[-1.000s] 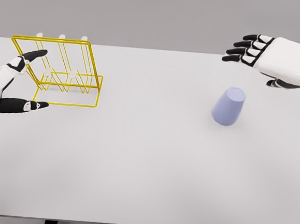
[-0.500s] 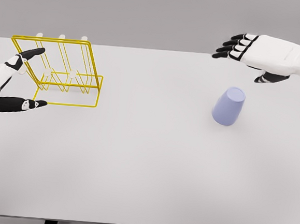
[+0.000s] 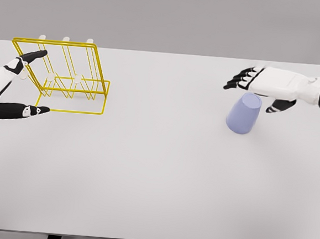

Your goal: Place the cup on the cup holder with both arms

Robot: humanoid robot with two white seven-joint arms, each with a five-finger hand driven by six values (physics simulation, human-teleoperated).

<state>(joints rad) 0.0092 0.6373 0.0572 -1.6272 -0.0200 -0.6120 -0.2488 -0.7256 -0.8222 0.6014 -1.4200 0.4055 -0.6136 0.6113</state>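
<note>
- Far left: the left hand (image 3: 10,88) sits at the counter's left edge with thumb and fingers spread wide, one above and one below the end of the cup holder (image 3: 63,76). Looks like it's bracketing the frame but I can't tell if it's actually touching. Nothing gripped.
- The cup holder is a yellow wire rack with pale pegs sticking up, toward the far left of the white counter (image 3: 144,179).
- Big empty stretch in the middle, so the cup has a long way to travel.
- Right side: the cup (image 3: 243,113), pale lavender, stands mouth-down and leaning, well apart from the rack.
- Just behind and above it, the right hand (image 3: 257,85) is open, fingers pointing left, thumb hanging at the cup's right. It holds nothing.
- What could go wrong, my guess: the cup is smooth and tapered, so a closing hand could squeeze it out or knock it over and send it rolling. And if the left hand isn't bracing the light rack, it may slide when the cup goes onto a peg.
- No brands, labels or writing anywhere.
</note>
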